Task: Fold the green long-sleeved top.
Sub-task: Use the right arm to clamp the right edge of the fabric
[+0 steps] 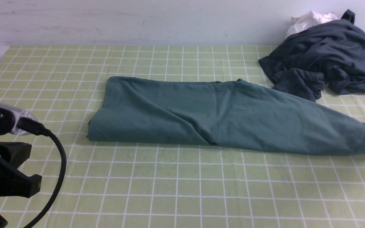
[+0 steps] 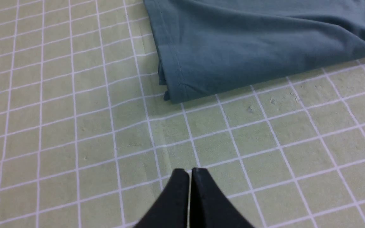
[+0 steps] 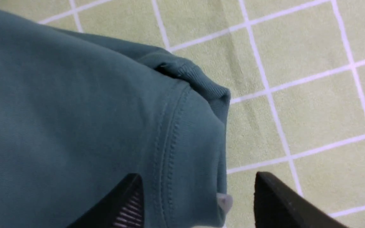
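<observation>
The green long-sleeved top lies folded into a long band across the middle of the desk. The right jaws stand wide open astride its right end, one side over the stitched edge and the other over bare desk, gripping nothing. The left jaws hang pressed shut and empty, near the top's left corner. At the far right, a dark grey garment heap with a white cloth behind it sits just beside the top's far edge.

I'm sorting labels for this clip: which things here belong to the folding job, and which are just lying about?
Part of the job: green top; right gripper, open over its edge; left gripper, shut, clear of it.
Lying about: dark grey garment and white garment, heaped at the far right.
</observation>
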`<state>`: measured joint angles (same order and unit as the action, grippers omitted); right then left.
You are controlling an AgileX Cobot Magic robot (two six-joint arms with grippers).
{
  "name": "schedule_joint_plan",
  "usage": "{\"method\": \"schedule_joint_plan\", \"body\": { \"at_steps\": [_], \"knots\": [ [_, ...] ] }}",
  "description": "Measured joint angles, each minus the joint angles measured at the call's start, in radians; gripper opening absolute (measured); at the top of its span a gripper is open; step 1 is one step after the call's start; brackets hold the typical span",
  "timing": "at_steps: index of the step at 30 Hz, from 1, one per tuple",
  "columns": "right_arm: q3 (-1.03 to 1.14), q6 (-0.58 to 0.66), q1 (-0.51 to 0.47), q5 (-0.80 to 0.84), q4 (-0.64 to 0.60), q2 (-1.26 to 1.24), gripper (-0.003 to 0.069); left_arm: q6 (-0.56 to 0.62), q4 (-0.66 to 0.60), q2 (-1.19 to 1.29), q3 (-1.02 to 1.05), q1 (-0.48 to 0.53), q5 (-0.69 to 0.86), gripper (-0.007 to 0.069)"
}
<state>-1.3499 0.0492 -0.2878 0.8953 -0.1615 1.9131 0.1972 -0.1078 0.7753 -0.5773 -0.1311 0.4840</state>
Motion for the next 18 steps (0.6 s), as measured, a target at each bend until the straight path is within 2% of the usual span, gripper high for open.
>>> {"method": "schedule_joint_plan", "body": {
  "at_steps": [4,9,14,16,18],
  "knots": [
    [0.0,-0.011,0.001,-0.018,-0.006,0.061,0.0532,0.0,-0.003,0.0,0.0,0.0,-0.017,-0.0004],
    [0.0,-0.014,0.004,-0.041,-0.029,0.104,0.0512,0.001,-0.005,0.0,0.0,0.0,-0.017,-0.0004],
    [0.0,-0.004,0.013,-0.076,-0.05,0.108,0.0253,0.004,-0.005,0.0,0.0,0.0,-0.017,-0.0004],
    [-0.005,0.025,0.013,-0.072,-0.048,0.108,0.0125,0.004,-0.005,0.0,0.0,0.0,-0.017,-0.0004],
    [-0.03,0.065,0.012,-0.044,-0.024,0.107,0.0038,0.007,-0.005,0.0,0.0,0.0,-0.017,-0.0004]
  ]
}}
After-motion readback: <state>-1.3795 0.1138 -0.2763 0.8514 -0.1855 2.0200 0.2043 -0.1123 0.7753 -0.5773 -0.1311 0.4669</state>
